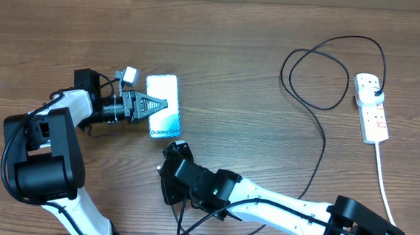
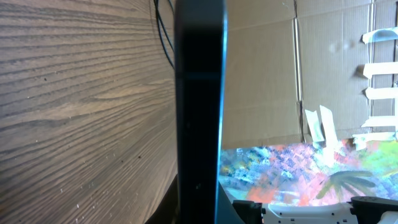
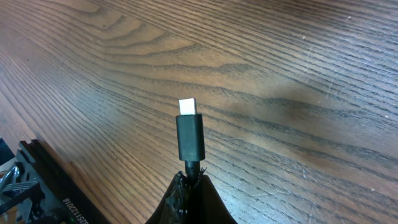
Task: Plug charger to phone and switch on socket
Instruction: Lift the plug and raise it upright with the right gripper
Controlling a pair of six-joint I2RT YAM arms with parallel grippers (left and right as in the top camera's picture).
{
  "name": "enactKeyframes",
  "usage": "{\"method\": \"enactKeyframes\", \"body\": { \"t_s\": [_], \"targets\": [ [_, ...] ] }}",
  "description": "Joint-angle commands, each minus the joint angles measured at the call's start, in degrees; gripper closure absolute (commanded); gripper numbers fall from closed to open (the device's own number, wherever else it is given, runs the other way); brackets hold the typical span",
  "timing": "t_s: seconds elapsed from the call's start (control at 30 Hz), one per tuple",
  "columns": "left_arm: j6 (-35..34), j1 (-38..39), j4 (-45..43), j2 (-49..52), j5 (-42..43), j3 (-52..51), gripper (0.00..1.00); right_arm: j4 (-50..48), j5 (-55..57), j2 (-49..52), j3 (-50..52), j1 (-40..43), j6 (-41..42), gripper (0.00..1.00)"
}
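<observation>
The charger (image 3: 189, 134) shows its small black connector, bright metal tip pointing out of the right gripper (image 3: 188, 185), whose jaws are clenched on it just behind the connector body. The step in hand appears to be mating that tip with the phone (image 1: 169, 122). Doing it well likely means squaring the flat tip to the slot in the phone's short end, the one facing the table's front edge. The push should then run straight along the phone's length, not at an angle, so the tip does not skid off the dark frame; the port itself cannot be made out in any view. The left gripper (image 1: 157, 105) is grasping the phone from its long left side, jaws closed across the lit light-blue screen, and needs to brace firmly against that push. The phone sits left of the table's centre, screen up, with "Galaxy" lettering at its near end, and the left wrist view shows its slim dark edge head-on. The right gripper hovers just beside that near end, toward the front edge. The black cable (image 1: 321, 140) loops across the wooden table (image 1: 237, 45) to a plug (image 1: 376, 88) seated in the white socket (image 1: 375, 122) near the right edge. Whether the socket's switch is on cannot be told.
</observation>
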State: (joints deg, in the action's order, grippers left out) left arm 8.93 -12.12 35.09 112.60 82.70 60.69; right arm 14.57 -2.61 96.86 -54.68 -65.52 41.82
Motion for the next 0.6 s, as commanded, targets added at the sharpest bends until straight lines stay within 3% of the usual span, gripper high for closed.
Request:
{"method": "enactKeyframes", "body": {
  "t_s": [0.0,0.57],
  "targets": [
    [-0.46,-0.17,0.02,-1.27,3.13,0.22,0.96,-0.37,0.61,-0.48,-0.04,1.2,0.22,0.96],
    [-0.42,-0.17,-0.02,-1.27,2.84,0.22,0.96,-0.37,0.37,-0.48,-0.04,3.56,0.2,0.96]
  ]
}}
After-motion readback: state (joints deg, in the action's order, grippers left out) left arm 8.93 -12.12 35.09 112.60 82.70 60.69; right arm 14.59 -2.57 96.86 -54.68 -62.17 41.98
